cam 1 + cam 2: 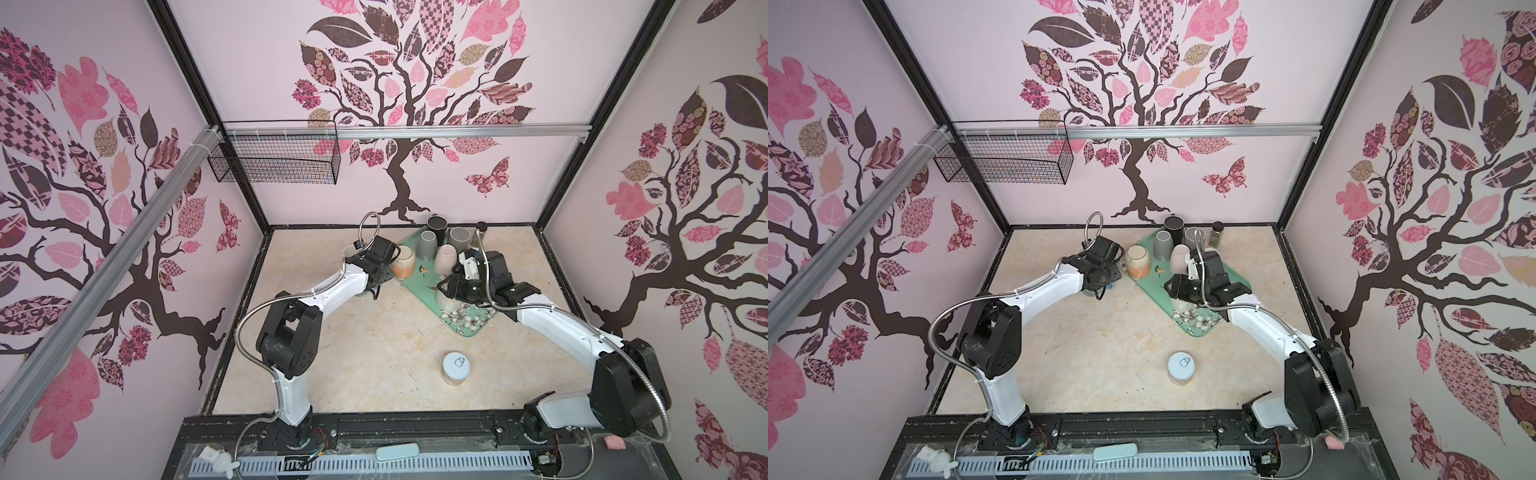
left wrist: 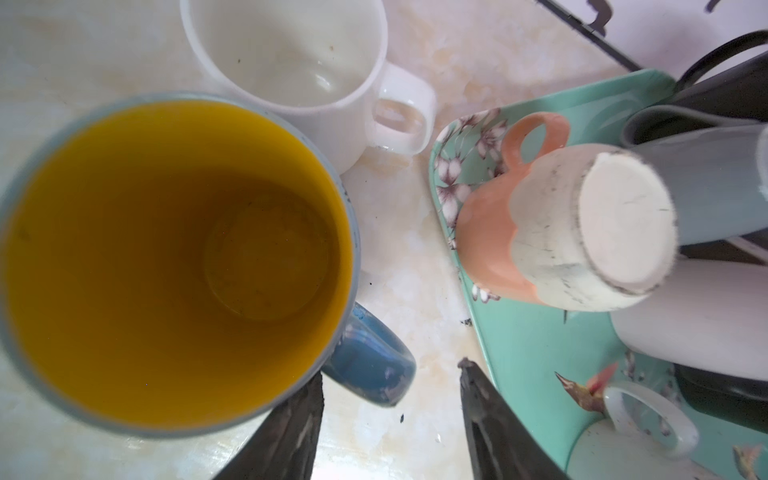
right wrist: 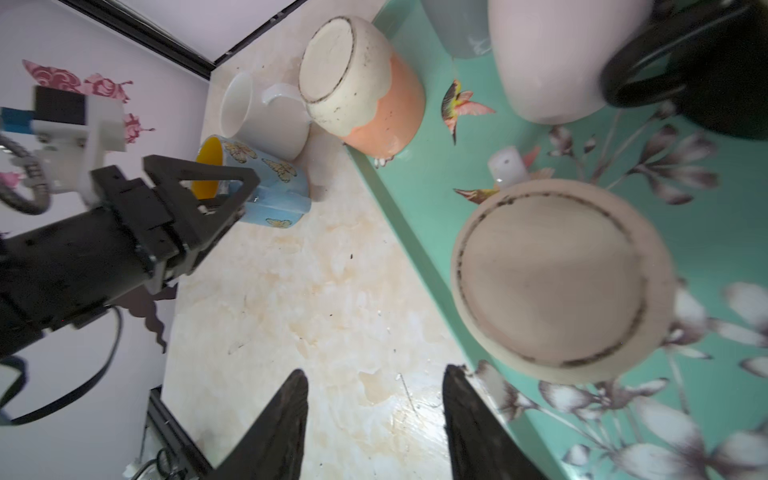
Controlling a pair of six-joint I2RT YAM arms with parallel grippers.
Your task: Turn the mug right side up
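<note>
A blue butterfly mug (image 2: 174, 257) with a yellow inside stands upright on the table beside an upright white mug (image 2: 291, 50). My left gripper (image 2: 386, 386) is open, and the blue handle (image 2: 365, 357) lies just beyond its fingertips and between their lines. The right wrist view shows the same gripper (image 3: 237, 195) against this mug (image 3: 270, 183). On the green tray (image 1: 469, 328) an orange-and-cream mug (image 1: 403, 262) and a beige-bottomed mug (image 3: 552, 278) stand upside down. My right gripper (image 3: 376, 378) is open over the table at the tray's edge, holding nothing.
Grey cups (image 1: 427, 244), a pink cup (image 1: 445, 257) and a black mug (image 1: 436, 224) crowd the tray's far end. A spice jar (image 1: 1217, 235) stands to the right of them. A white-lidded can (image 1: 455, 368) sits near the front. A wire basket (image 1: 274, 158) hangs on the back wall.
</note>
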